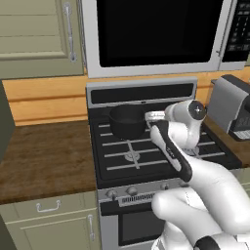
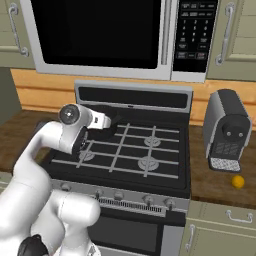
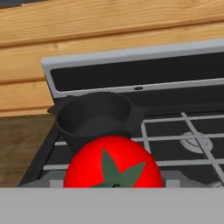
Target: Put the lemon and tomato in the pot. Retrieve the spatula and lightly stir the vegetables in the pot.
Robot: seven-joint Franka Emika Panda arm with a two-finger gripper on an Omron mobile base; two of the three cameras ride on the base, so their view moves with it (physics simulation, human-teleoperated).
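Note:
A red tomato (image 3: pixel 113 164) with a green star-shaped stem fills the bottom of the hand view, close to the camera and hiding the fingertips. My gripper (image 1: pixel 148 116) is shut on it, held level over the stove just right of the pot's rim. The small black pot (image 3: pixel 94 116) with two short side handles stands on the back left burner (image 1: pixel 126 122), and what shows of its inside is bare. The yellow lemon (image 2: pixel 238 181) lies on the wooden counter right of the stove, in front of the coffee machine. The spatula is out of view.
A grey coffee machine (image 2: pixel 227 130) stands on the right counter. A microwave (image 1: pixel 156 34) hangs above the stove (image 2: pixel 150 150). A wooden counter (image 1: pixel 44 156) stretches to the left of the stove. Cabinets flank the microwave.

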